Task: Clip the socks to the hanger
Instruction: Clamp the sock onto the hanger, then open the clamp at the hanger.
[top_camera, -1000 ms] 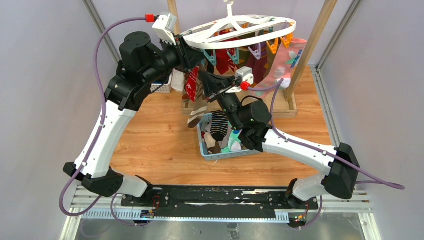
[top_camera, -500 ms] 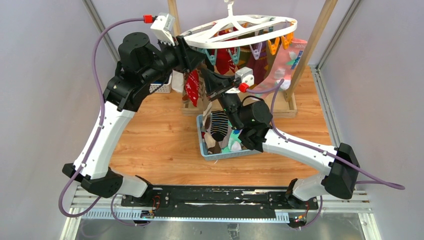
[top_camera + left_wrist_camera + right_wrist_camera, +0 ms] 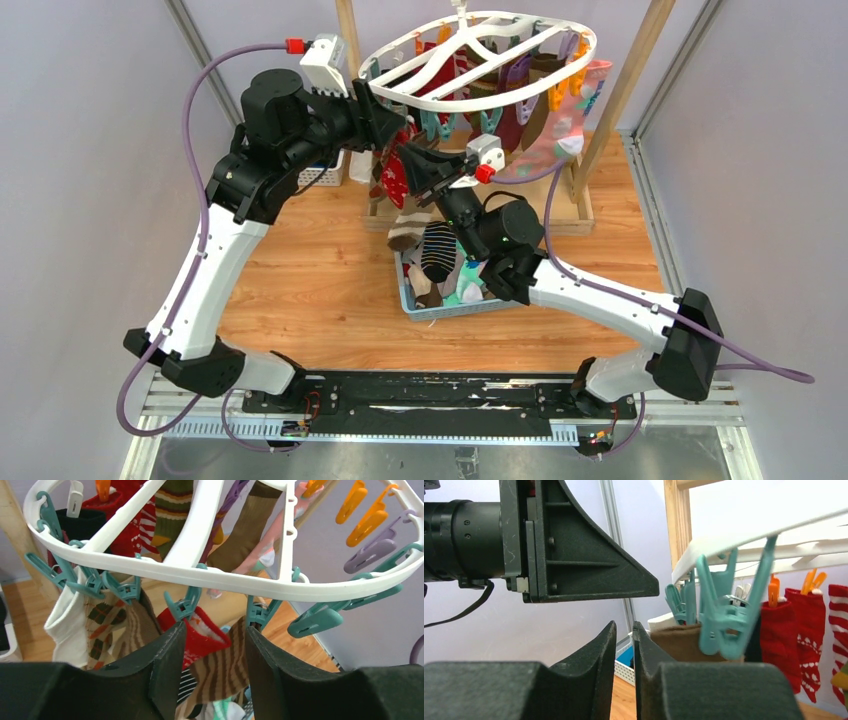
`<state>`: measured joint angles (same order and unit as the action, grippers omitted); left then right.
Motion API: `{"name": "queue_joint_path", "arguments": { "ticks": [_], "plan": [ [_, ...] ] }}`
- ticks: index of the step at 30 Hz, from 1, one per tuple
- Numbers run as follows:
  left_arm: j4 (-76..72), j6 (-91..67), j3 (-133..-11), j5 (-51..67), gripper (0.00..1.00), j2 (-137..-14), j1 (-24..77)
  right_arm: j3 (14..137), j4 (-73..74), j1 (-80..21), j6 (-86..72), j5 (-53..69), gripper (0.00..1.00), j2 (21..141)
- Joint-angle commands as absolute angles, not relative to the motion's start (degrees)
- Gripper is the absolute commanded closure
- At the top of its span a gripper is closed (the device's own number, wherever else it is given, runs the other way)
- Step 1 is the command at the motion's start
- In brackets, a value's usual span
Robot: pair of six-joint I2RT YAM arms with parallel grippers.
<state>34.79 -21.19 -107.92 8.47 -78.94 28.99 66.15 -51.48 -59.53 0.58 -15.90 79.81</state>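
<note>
The white oval hanger [image 3: 455,98] hangs at the back with several socks clipped to it. In the left wrist view its rim [image 3: 220,577] crosses just above my open, empty left gripper [image 3: 215,640]. A brown striped sock [image 3: 225,665] hangs from a teal clip [image 3: 257,614] between the fingers, touching neither, next to a red sock [image 3: 205,632] and a brown argyle sock [image 3: 102,625]. My right gripper [image 3: 625,630] sits just below the left one [image 3: 392,125]. Its jaws are almost together, with only a thin slit and nothing in it. A brown cuff [image 3: 679,642] in a teal clip [image 3: 724,625] is just to its right.
A blue basket [image 3: 450,310] with several loose socks stands under the right arm. The hanger hangs inside a wooden frame [image 3: 625,80]. A white basket [image 3: 325,175] stands at the back left behind the left arm. Grey walls close in both sides.
The hanger has tilted forward. The brown striped sock has risen and now hangs from its clip. The left gripper has shifted slightly down and left.
</note>
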Motion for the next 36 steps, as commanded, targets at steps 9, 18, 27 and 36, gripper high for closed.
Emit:
{"name": "queue_joint_path", "arguments": {
  "ticks": [9, 18, 27, 36],
  "plan": [
    [36.6, -18.2, -107.4, 8.1, 0.63, -76.8, 28.7, 58.3, -41.2, -54.2, -10.5, -7.7, 0.54, 72.6],
    [38.0, -12.9, -101.3, 12.2, 0.63, -75.8, 28.7, 41.3, -40.4, -48.4, -17.4, -4.2, 0.48, 60.3],
    [39.6, -8.3, -97.9, 15.6, 0.63, -77.1, 28.7, 32.1, -34.1, -40.6, -21.9, -4.7, 0.47, 50.5],
    [39.2, -7.8, -97.4, 8.3, 0.7, -78.8, 28.7, 29.9, -30.4, -37.5, -23.1, -4.9, 0.47, 47.1]
  ]
}}
